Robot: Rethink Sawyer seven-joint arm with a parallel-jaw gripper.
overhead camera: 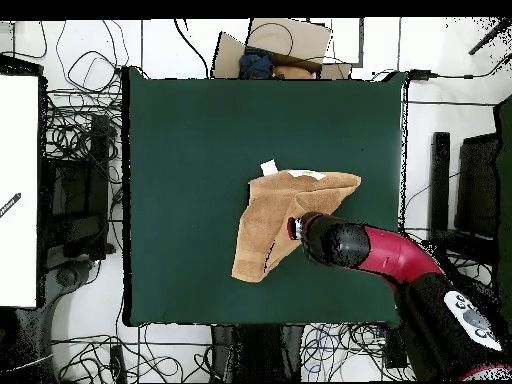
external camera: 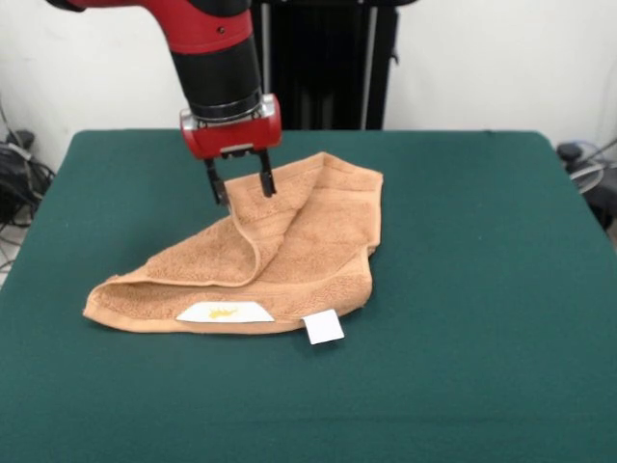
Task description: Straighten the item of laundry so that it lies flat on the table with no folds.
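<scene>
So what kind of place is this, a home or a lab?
Probably a robotics lab: a red robot arm works over a green table holding one towel, and the overhead view shows loose cables all around the table.

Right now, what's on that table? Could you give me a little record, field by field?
Towel: orange-tan towel, folded over itself, not flat
Tags: white tag with a yellow mark and a plain white tag at its near edge in the front view
Table: green table
End effector: end effector, open, fingertips at the towel's raised fold
</scene>
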